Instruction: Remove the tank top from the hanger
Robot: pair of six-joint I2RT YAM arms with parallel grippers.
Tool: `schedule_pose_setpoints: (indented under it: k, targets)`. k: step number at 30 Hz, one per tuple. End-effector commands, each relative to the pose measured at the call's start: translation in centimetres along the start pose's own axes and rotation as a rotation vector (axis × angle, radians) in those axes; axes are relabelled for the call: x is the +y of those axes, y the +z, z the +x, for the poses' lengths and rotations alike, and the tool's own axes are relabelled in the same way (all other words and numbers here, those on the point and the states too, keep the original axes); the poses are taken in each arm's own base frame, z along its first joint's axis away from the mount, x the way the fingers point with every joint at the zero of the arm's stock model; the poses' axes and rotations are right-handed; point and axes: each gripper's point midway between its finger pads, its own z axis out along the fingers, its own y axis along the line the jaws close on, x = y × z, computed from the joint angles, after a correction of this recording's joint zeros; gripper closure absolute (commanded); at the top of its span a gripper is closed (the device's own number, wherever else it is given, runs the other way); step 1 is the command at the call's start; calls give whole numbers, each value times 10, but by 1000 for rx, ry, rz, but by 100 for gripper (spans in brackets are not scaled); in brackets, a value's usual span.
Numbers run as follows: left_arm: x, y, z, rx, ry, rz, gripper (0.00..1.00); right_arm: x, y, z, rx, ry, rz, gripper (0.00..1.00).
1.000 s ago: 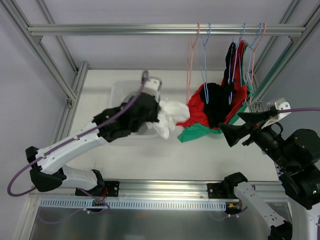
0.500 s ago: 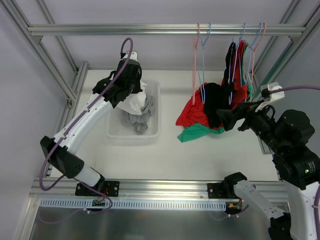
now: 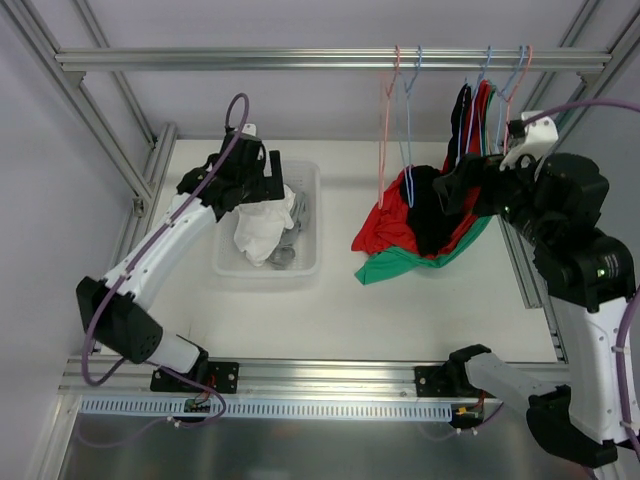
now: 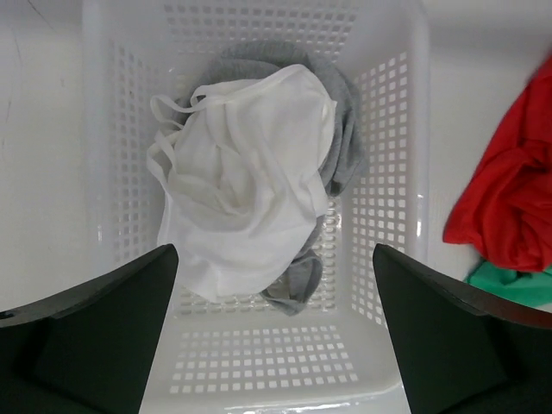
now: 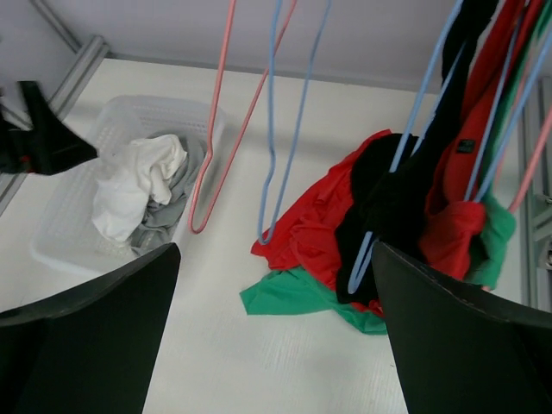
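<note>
A white tank top [image 3: 262, 225] [image 4: 246, 194] lies crumpled in the white basket [image 3: 305, 258] on top of grey cloth, free of any hanger. My left gripper [image 3: 255, 182] [image 4: 274, 250] hovers right above it, open and holding nothing. Two bare hangers, a pink hanger [image 3: 385, 130] [image 5: 216, 129] and a blue hanger [image 3: 408, 130] [image 5: 289, 129], dangle from the rail. My right gripper [image 3: 457, 192] [image 5: 276, 246] is open and empty, level with the black, red and green tops [image 3: 470, 130] that still hang on hangers at the right.
The hanging tops trail down into a red, black and green heap [image 3: 400, 240] on the table. An aluminium frame [image 3: 300, 58] carries the rail, with uprights at both sides. The basket's perforated walls [image 4: 285, 362] enclose the white and grey clothes.
The left gripper opened and the white tank top dropped into the basket. The right arm swung back toward the hanging clothes.
</note>
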Motion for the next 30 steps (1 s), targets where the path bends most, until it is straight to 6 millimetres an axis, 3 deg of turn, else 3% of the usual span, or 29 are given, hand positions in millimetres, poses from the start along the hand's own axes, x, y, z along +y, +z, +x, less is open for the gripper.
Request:
schedule_pose_setpoints:
  k: [1, 2, 5, 8, 11, 15, 21, 25, 27, 30]
  targets:
    - [-9, -76, -30, -165, -56, 143, 1, -27, 5, -31, -18, -18, 131, 2]
    - [-14, -99, -31, -199, -47, 200, 1, -29, 8, -34, -5, -25, 136, 4]
    - [-26, -126, -15, -212, 15, 303, 1, -40, 23, -51, 5, -52, 183, 12]
    - [-33, -141, 6, -201, 57, 366, 1, -50, 39, -62, 5, -62, 218, 24]
    - [-42, -147, 29, -162, 80, 431, 1, -62, 52, -69, 9, -68, 272, 39]
    - [-47, -149, 50, -118, 103, 472, 1, -81, 78, -64, 62, -95, 348, 44]
    - [-48, -156, 50, -129, 117, 492, 1, -100, 112, -44, 144, -96, 423, 55]
    - [-46, -160, 49, -139, 117, 497, 1, -106, 121, -38, 158, -81, 453, 64]
    - [-45, -160, 50, -141, 120, 494, 1, -106, 120, -41, 140, -70, 462, 79]
    - [-44, -160, 52, -138, 119, 492, 1, -106, 121, -44, 122, -50, 462, 93]
